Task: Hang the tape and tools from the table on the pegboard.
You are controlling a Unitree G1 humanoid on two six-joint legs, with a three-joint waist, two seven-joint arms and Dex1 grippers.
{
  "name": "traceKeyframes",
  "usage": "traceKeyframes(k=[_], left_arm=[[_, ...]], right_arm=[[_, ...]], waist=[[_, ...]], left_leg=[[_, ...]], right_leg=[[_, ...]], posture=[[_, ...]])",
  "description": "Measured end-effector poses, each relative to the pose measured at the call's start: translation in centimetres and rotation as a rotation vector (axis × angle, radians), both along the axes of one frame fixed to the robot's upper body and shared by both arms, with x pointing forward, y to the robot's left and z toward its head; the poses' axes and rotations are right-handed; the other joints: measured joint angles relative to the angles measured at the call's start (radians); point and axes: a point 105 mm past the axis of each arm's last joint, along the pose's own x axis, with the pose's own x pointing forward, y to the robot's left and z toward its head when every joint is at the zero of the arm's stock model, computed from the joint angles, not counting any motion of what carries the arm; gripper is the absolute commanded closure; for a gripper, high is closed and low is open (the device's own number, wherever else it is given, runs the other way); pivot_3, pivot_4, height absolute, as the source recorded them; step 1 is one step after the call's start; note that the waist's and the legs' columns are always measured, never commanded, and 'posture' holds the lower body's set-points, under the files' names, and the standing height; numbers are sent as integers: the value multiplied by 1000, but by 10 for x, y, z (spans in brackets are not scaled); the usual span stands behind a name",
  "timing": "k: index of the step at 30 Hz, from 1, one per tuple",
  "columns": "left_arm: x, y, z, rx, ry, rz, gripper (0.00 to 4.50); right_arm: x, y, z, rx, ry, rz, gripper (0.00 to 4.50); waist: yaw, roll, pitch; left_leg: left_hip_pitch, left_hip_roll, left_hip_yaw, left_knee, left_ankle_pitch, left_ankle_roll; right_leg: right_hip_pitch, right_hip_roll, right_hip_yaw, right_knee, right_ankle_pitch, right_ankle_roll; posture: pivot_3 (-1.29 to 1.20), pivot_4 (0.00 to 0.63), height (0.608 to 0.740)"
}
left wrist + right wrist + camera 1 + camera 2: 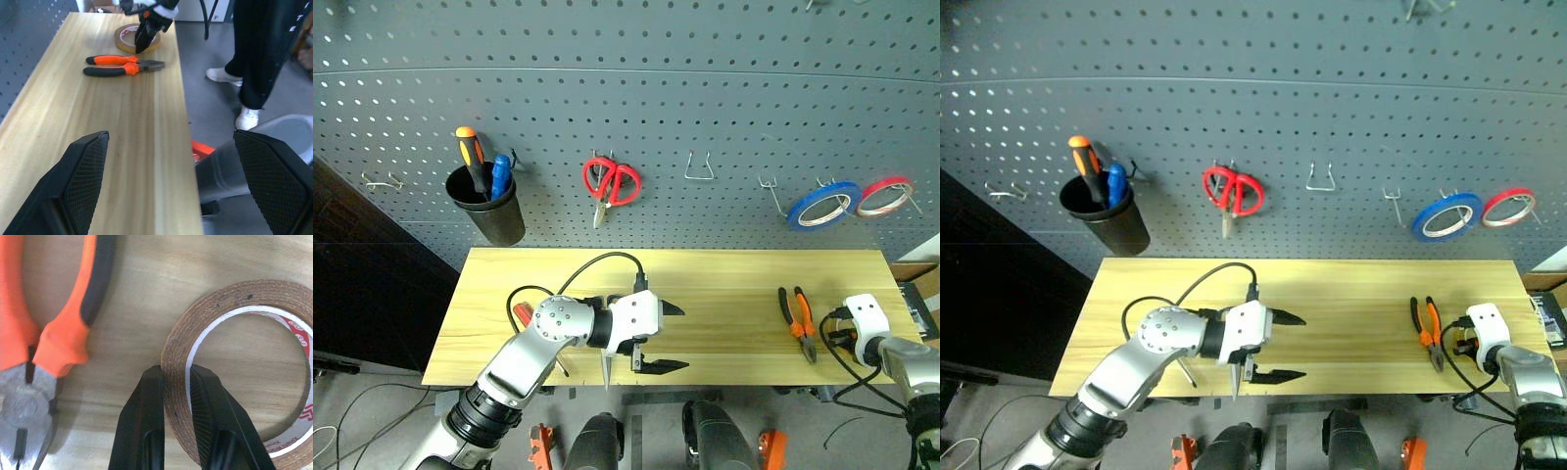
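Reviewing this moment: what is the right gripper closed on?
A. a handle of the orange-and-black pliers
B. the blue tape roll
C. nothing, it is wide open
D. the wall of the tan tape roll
D: in the right wrist view the right gripper has one finger outside and one inside the ring of the tan tape roll, pinching its wall, while the pliers lie untouched beside it on the table.

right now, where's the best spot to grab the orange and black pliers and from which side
Grip the pliers across both handles near the middle, coming straight down from above. They lie flat on the table, handles almost closed and side by side, steel nose toward the front edge. The right gripper, shut on the tape, sits close alongside.
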Motion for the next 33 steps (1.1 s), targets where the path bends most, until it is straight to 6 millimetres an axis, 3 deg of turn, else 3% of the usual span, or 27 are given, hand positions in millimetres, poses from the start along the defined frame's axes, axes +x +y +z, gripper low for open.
traceKeyframes(k=[4,9,11,15,17,21,24,33], left_arm=[[3,-8,4,-42,-28,16,172],[18,-8,9,-104,-94,108,172],[27,-6,13,-151,-123,178,172],[36,-1,21,-228,-164,273,172],[37,5,18,-232,-168,310,172],[40,10,26,-301,-155,361,172],[38,7,41,-381,-139,361,172],[35,1,53,-448,-113,341,172]], right_arm=[[-20,2,8,-59,-49,-18,4050],[-38,14,68,-223,-277,-52,4050],[-46,39,88,-264,-387,-57,4050],[-47,123,116,-287,-603,82,4050],[-44,161,141,-292,-747,183,4050],[-29,209,183,-265,-979,313,4050],[-17,214,194,-282,-1038,338,4050],[34,185,179,-265,-989,383,4050]], waist=[[13,5,-2],[16,10,-5],[18,11,-6],[3,13,-7],[-8,13,-8],[-8,13,-8],[0,10,-9],[-5,10,-10]], left_leg=[[-3,-2,1,0,0,0],[-7,-1,3,0,1,-2],[-8,1,0,-1,2,-4],[-7,0,3,0,3,-5],[-6,-1,3,0,3,-6],[-6,-1,2,0,3,-6],[-9,-1,-1,1,3,-6],[-9,-2,2,1,4,-6]], right_leg=[[-4,-2,1,1,0,0],[-9,-1,0,2,0,1],[-10,0,0,2,0,1],[-10,1,0,3,1,1],[-10,2,0,3,1,1],[-10,4,-1,3,1,1],[-10,3,-4,1,1,0],[-11,4,-2,4,2,-1]], posture=[[16,239,740],[-2,241,740],[-22,242,740],[-40,240,740],[-39,237,740],[-30,228,740],[-22,225,740],[-2,217,740]])
